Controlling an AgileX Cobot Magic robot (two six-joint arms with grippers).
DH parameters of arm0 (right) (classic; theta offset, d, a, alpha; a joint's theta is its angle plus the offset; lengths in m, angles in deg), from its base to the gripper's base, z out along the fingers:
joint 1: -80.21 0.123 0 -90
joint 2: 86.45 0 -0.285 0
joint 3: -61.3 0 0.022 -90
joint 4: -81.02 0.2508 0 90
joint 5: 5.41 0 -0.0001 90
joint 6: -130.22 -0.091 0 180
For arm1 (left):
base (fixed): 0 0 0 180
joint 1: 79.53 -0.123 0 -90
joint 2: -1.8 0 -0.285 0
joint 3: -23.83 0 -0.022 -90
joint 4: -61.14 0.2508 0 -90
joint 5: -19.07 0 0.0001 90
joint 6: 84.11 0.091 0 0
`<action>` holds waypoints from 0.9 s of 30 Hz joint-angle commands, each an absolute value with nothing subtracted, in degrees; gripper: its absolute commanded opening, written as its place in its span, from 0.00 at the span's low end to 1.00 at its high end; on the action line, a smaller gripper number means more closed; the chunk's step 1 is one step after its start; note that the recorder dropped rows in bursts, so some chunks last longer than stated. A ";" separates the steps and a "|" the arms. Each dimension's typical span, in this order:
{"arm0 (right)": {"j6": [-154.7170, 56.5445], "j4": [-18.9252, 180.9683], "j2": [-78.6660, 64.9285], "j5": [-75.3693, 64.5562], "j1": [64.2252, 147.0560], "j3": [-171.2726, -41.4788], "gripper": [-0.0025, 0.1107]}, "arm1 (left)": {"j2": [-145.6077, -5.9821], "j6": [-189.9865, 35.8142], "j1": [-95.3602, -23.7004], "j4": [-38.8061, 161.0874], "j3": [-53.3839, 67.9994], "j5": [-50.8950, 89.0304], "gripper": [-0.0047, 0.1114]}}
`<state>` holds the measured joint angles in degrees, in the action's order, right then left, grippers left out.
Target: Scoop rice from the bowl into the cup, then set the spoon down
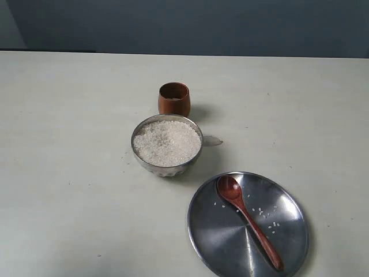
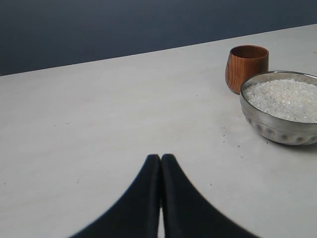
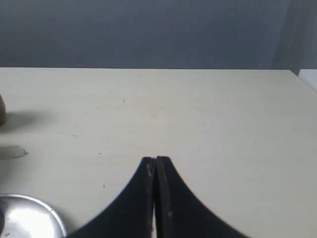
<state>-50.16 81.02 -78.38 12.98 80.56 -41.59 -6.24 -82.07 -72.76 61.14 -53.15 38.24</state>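
Rice (image 1: 167, 142) heaped in the bowl (image 1: 167, 169), white grains nearly level with the rim. Left tool (image 2: 161, 157) fully closed, fingers pressed flat together, gripping nothing, tip over bare table (image 1: 69, 173), with bowl and cup (image 1: 174, 99) ahead and well apart from it. Right tool (image 3: 155, 159) likewise closed tight and empty, over bare table, an edge of the plate (image 1: 288, 231) near it. Neither tip touches the table. Bowl mid-table in the exterior view; cup upright just behind it, close but apart. Cup's inside shadowed, a faint pale spot low down, too small to name. Plate nearer the camera and right of the bowl, not touching it. Spoon (image 1: 248, 219) lying in the plate, head toward the bowl, handle running to the plate's near right rim. A few loose grains (image 1: 262, 212) scattered on the plate beside the handle.
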 commanded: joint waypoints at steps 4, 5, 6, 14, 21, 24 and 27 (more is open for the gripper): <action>-49.78 81.02 -78.67 12.76 80.21 -41.48 0.02 | -5.98 -82.14 -72.68 61.14 -53.38 37.44 0.04; -49.78 81.02 -78.67 12.76 80.21 -41.48 0.02 | -5.98 -82.14 -72.68 61.14 -53.38 37.44 0.04; -49.78 81.02 -78.67 12.76 80.21 -41.48 0.02 | -5.98 -82.14 -72.68 61.14 -53.38 37.44 0.04; -49.78 81.02 -78.67 13.02 80.21 -41.48 0.02 | -5.98 -82.14 -73.88 60.84 -53.38 37.45 0.04; -49.78 81.02 -78.67 12.92 80.21 -41.48 0.02 | -5.98 -82.14 -77.34 61.14 -53.38 37.45 0.04; -49.78 81.02 -78.67 12.92 80.21 -41.48 0.02 | -5.98 -82.14 -77.34 61.14 -53.38 37.45 0.04; -49.78 81.02 -78.67 12.92 80.21 -41.48 0.02 | -5.98 -82.14 -77.34 61.14 -53.38 37.45 0.04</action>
<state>-50.16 81.02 -78.38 12.98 80.56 -41.59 -6.24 -82.07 -77.20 61.14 -53.15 38.24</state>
